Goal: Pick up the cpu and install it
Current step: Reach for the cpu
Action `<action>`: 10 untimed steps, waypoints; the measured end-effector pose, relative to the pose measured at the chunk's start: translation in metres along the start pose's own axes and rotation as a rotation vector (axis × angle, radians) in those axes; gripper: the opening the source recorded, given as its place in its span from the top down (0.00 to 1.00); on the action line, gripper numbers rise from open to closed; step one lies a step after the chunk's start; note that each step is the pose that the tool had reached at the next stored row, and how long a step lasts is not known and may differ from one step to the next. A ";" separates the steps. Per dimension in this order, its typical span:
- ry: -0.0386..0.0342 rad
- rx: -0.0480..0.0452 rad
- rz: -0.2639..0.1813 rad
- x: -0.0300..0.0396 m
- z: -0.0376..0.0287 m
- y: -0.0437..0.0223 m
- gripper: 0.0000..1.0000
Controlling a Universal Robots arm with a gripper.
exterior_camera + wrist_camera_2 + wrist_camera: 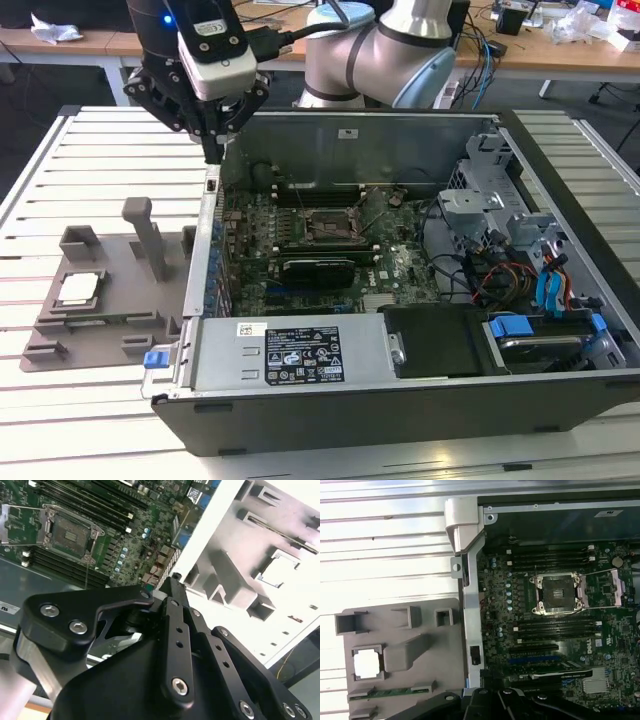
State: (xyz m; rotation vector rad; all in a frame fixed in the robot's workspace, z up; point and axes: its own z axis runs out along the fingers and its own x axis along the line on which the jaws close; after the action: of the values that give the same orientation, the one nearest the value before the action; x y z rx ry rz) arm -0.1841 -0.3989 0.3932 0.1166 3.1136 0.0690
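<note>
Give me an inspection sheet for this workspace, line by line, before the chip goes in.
Surface: white slatted table carrying a grey tray and an open computer case.
Job's things: cpu lies in the tray; motherboard socket is empty, its cover swung open.
Clutter: green strip in the tray.
Grippers: gripper shut, holding nothing, above the case wall beside the tray.
Cables: coloured wires inside the case.
Surroundings: desks behind.

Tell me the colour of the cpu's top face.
Silvery-white, with a thin tan edge. The exterior view shows the cpu best, lying in the grey tray.
</note>
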 end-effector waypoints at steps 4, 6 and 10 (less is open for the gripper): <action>0.0001 0.0001 0.000 0.0099 -0.0003 -0.0007 0.89; 0.0001 0.0001 0.000 0.0159 -0.0004 -0.0012 0.89; 0.0000 0.0001 0.000 0.0246 -0.0005 -0.0019 0.89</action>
State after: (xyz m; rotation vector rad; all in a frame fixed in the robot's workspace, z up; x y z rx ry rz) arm -0.2088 -0.3989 0.3930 0.1165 3.1136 0.0689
